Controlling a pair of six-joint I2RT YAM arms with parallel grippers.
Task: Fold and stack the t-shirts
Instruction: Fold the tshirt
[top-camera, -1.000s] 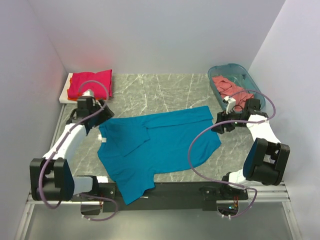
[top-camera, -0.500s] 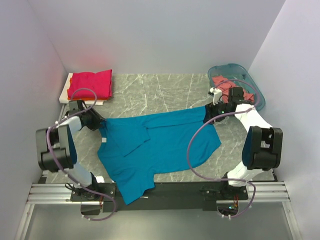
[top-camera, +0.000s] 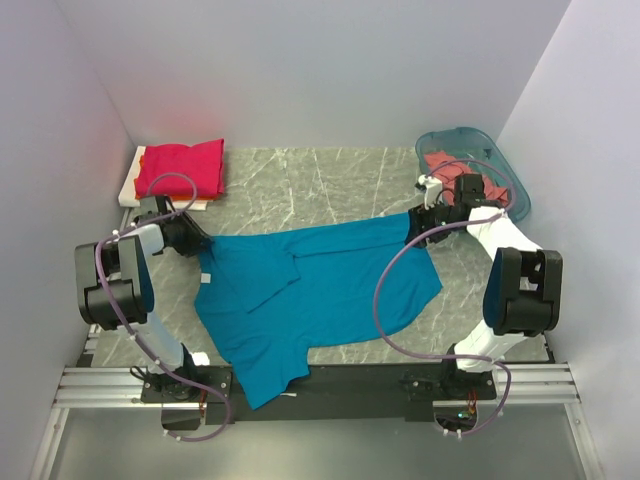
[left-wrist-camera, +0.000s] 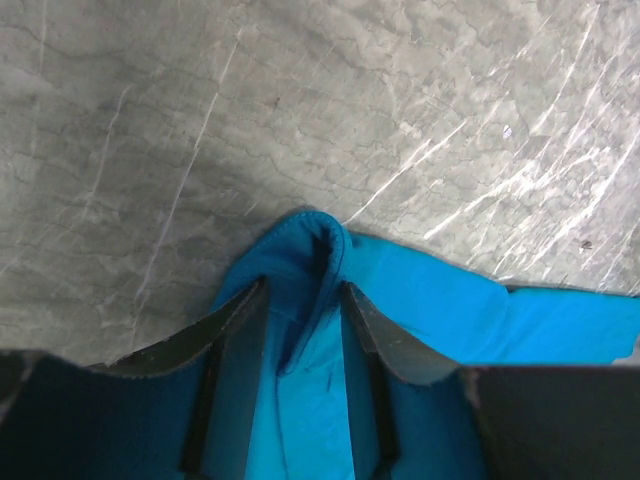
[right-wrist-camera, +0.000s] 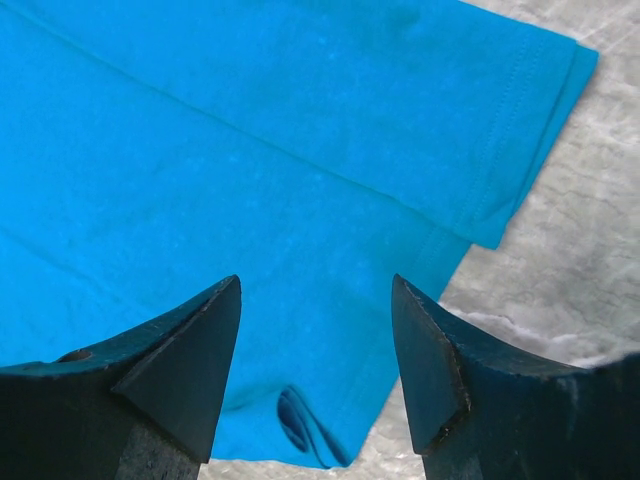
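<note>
From its base at the near edge, the left arm (top-camera: 115, 285) folds up and back along the left side, while the right arm (top-camera: 520, 290) rises the same way on the right, both reaching inward. The teal-blue t-shirt (top-camera: 320, 290) lies spread across the middle of the marble table (top-camera: 300, 185). At its left edge the left gripper (top-camera: 192, 240) is closing on a puckered ridge of teal cloth. At its far right corner the right gripper (top-camera: 418, 228) hangs released, jaws wide over the hem. Farther back left, a folded magenta-red t-shirt (top-camera: 182, 168) covers all but a sliver of the orange t-shirt (top-camera: 143, 158) on the white board (top-camera: 128, 192). Far right, the right wrist partly hides the salmon-pink t-shirt (top-camera: 445, 165) in the basket (top-camera: 505, 165).
</note>
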